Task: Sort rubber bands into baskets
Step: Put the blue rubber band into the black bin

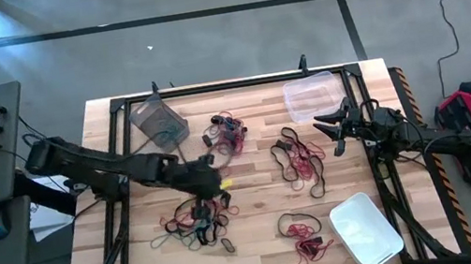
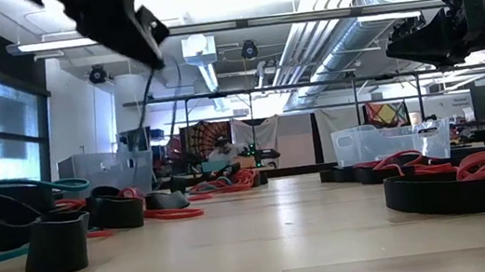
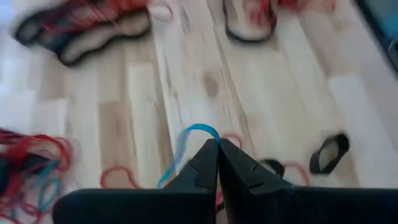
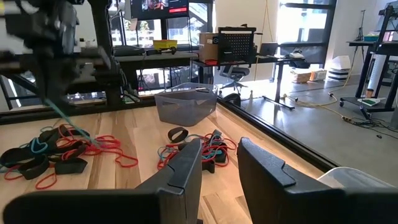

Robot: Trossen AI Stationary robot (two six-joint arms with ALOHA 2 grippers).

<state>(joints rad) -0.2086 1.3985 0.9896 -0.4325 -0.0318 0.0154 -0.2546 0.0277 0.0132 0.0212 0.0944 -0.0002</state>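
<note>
Three baskets ring my table in the high view: a grey-tinted basket (image 1: 158,119) at the back left, a clear basket (image 1: 311,96) at the back right, a whitish basket (image 1: 366,230) at the front right. None shows bands that I can make out, so by my reckoning nearly all the sorting is left. Rubber bands (image 1: 299,162) lie in loose tangles of red, teal and black on the pale wooden planks. My left gripper (image 1: 212,181) hangs over the middle; my right gripper (image 1: 337,125) waits near the clear basket.

From table height, the black bands (image 2: 59,243) stand as thick floppy loops, the red ones as thin cords.

Past my left wrist, my left fingers (image 3: 205,168) are pinched together on a thin teal band (image 3: 198,130), lifted above the wood.

Past my right wrist, my right fingers (image 4: 186,165) stand apart, holding nothing; the grey tub's smooth walls show rounded corners.
</note>
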